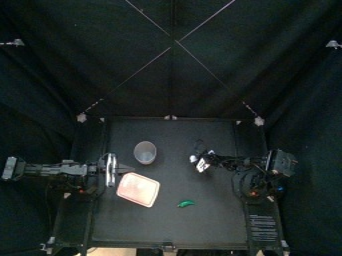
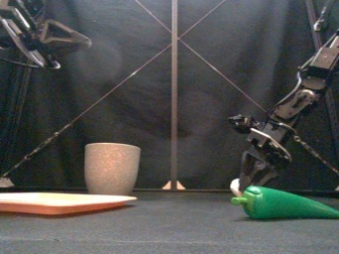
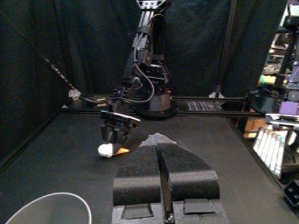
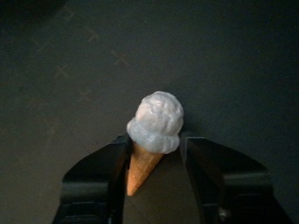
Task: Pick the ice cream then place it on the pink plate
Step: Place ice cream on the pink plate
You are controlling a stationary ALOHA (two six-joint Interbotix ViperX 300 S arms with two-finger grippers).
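The ice cream [image 4: 156, 127], a white scoop on an orange cone, sits between the jaws of my right gripper [image 4: 156, 145], which is still open around it. In the front view the gripper [image 2: 248, 177] hangs low at the right, the scoop [image 2: 236, 186] just above the table. The left wrist view shows the same ice cream [image 3: 107, 150] under that gripper. The pink plate [image 1: 138, 187] lies left of centre, a short way left of the right gripper [image 1: 201, 163]. My left gripper [image 3: 163, 171] is shut high above the table's left side, holding nothing.
A tall grey speckled cup [image 1: 144, 152] stands behind the pink plate [image 2: 59, 202]. A green toy vegetable [image 1: 186, 204] lies near the front, between the plate and the right arm; it is large at the right in the front view [image 2: 284, 203].
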